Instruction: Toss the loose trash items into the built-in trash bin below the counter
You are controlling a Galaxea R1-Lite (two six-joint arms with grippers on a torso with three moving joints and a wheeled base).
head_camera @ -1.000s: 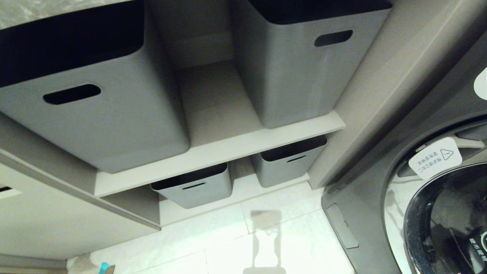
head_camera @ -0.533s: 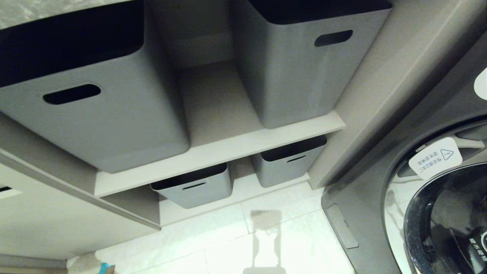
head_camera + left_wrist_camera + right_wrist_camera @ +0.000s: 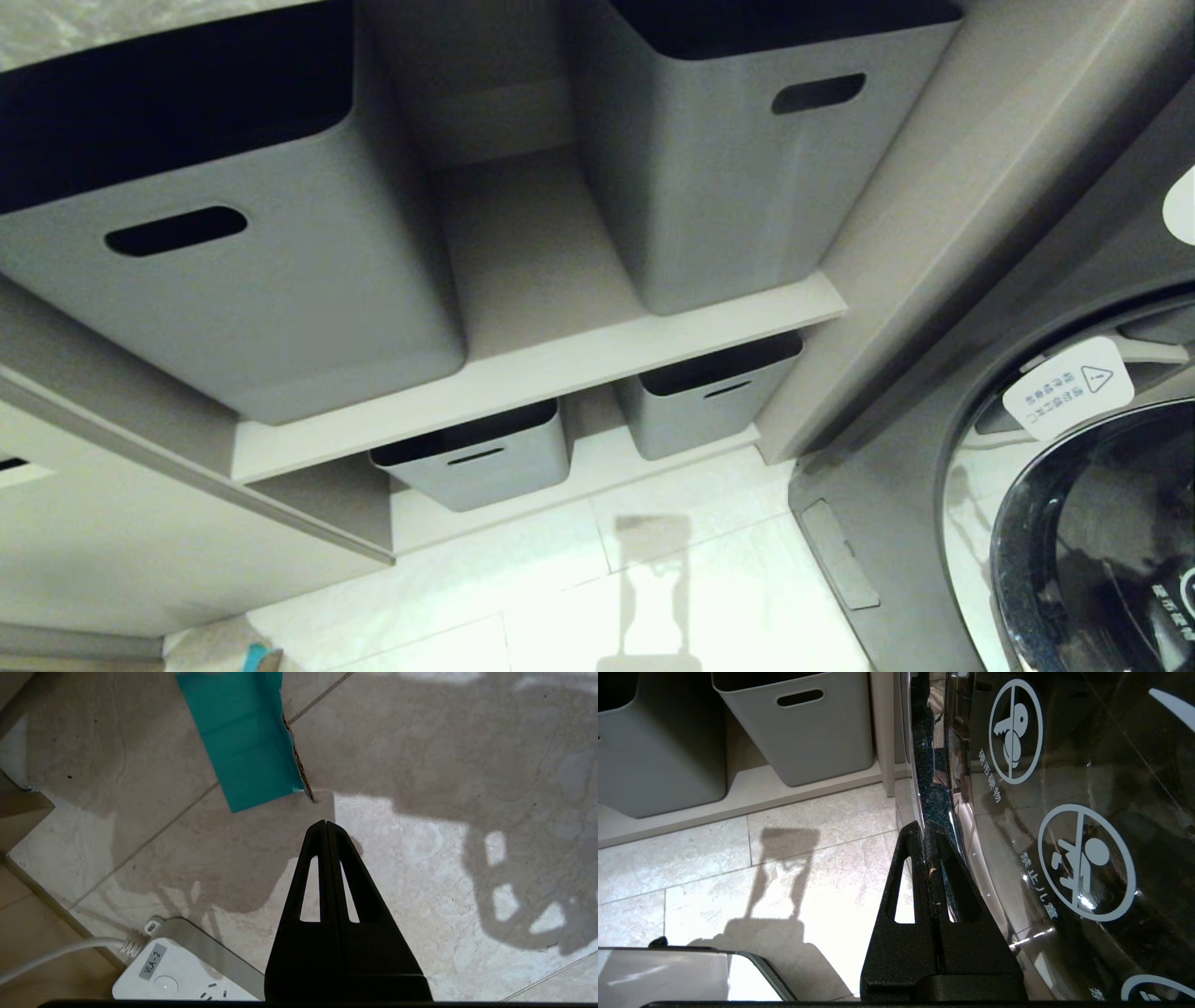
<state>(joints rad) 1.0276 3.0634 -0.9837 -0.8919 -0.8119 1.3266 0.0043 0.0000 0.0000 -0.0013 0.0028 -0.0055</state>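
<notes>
Hanging over the floor tiles (image 3: 420,858) with its fingers pressed together and empty, the left gripper (image 3: 325,823) points at a teal wrapper (image 3: 240,737) lying at the frame's upper left, probably to grab it next.

The teal piece (image 3: 243,737) ran off the left wrist view's edge; in the head view only a sliver (image 3: 254,657) showed, perhaps the same piece.
</notes>
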